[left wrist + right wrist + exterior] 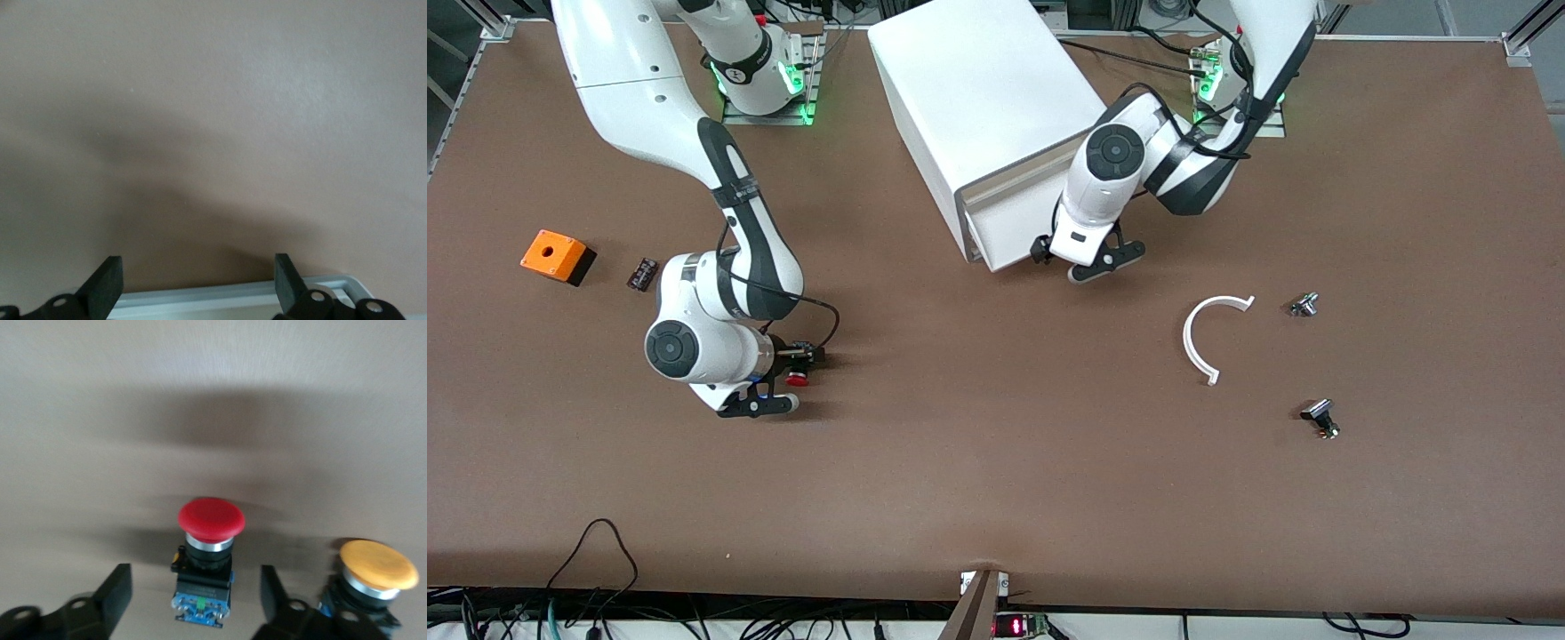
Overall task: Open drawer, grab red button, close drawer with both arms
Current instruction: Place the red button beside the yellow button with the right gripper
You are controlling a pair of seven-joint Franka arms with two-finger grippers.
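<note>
The red-capped button [211, 520] lies on the brown table with its black body and blue base between my right gripper's [195, 572] open fingers [117, 590], which do not touch it. In the front view it shows as a red cap [797, 380] at my right gripper [790, 372], toward the right arm's end. The white cabinet [978, 98] stands at the back middle. My left gripper [1043, 251] is open at the front of its drawer [1009, 233]. In the left wrist view the drawer's white rim [220, 295] lies between the open fingers [107, 280] of my left gripper [199, 263].
An orange-yellow capped button [377, 565] stands close beside the red one. An orange box with a hole [558, 256] and a small black part [642, 273] lie toward the right arm's end. A white curved strip [1209, 333] and two small metal parts [1304, 305] [1320, 416] lie toward the left arm's end.
</note>
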